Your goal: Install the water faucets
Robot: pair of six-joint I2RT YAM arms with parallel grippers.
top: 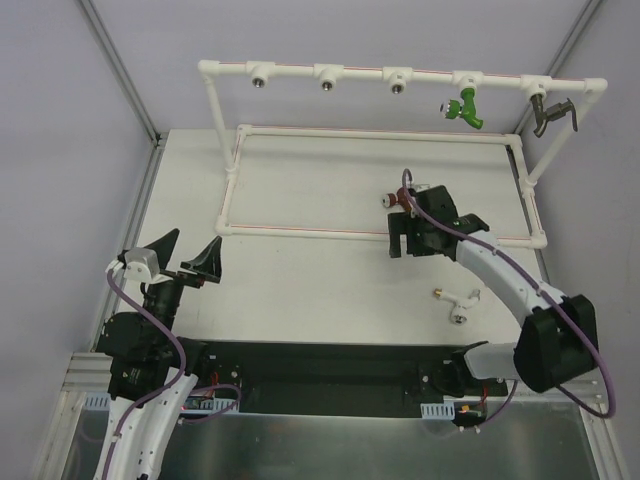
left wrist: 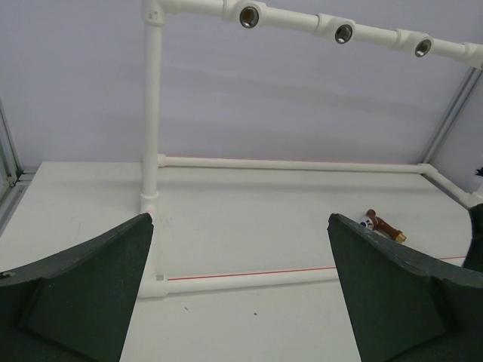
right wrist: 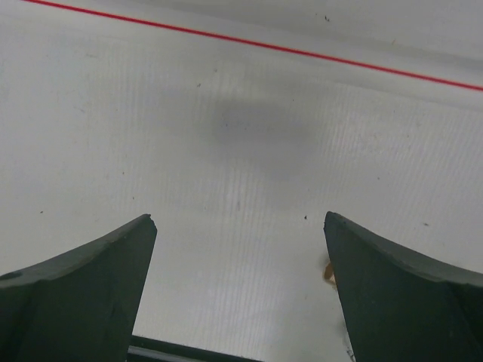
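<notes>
The left end effector (top: pixel 198 240) hovers at 8 o'clock in the top view, its fingers wide apart and holding nothing, facing the white pipe frame (top: pixel 360 71). The right end effector (top: pixel 405 238) hangs over the counter (top: pixel 300 285) near the centre, also spread wide and holding nothing. A green faucet (top: pixel 463 108) and a dark grey faucet (top: pixel 548 112) sit in the frame's top rail at 1 o'clock. A dark red faucet (top: pixel 398 197) lies on the counter just beside the right end effector, at its 12 o'clock. A white faucet (top: pixel 458 300) lies at 4 o'clock.
</notes>
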